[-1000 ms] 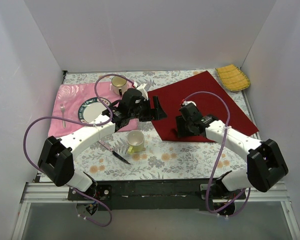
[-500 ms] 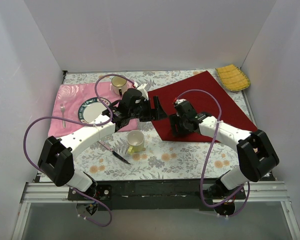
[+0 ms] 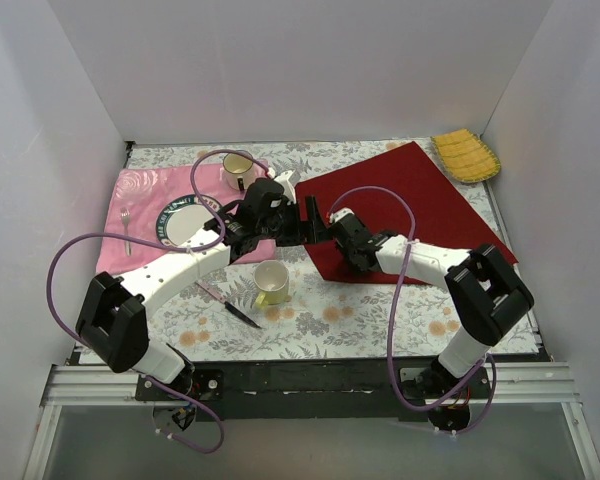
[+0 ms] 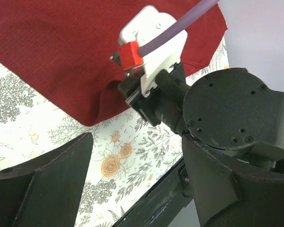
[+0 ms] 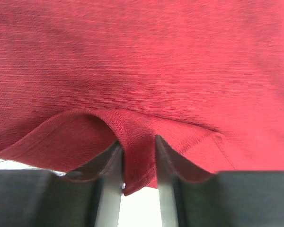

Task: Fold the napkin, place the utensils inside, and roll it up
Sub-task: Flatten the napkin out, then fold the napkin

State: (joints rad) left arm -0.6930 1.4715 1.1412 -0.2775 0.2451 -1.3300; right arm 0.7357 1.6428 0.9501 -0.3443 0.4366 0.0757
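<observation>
The dark red napkin (image 3: 420,195) lies spread on the right half of the table. My right gripper (image 3: 336,230) is at its near-left edge and is shut on a pinched ridge of the napkin (image 5: 139,156), with cloth pressed between both fingers. My left gripper (image 3: 305,220) hovers open and empty just left of that corner; in the left wrist view the left gripper (image 4: 132,189) looks down on the napkin (image 4: 61,47) and the right wrist. A black-handled knife (image 3: 230,305) lies on the tablecloth near the front left. A fork (image 3: 126,228) rests on the pink cloth.
A patterned plate (image 3: 188,222) sits on the pink cloth (image 3: 140,195). A yellow-green cup (image 3: 272,283) stands below my left arm, and a cream cup (image 3: 238,170) stands behind it. A yellow ribbed cloth (image 3: 467,155) lies at the back right corner. White walls enclose three sides.
My right arm has lowered and turned a little at the napkin's near-left edge, and its jaws have closed on a ridge of cloth. The left arm has stayed put.
</observation>
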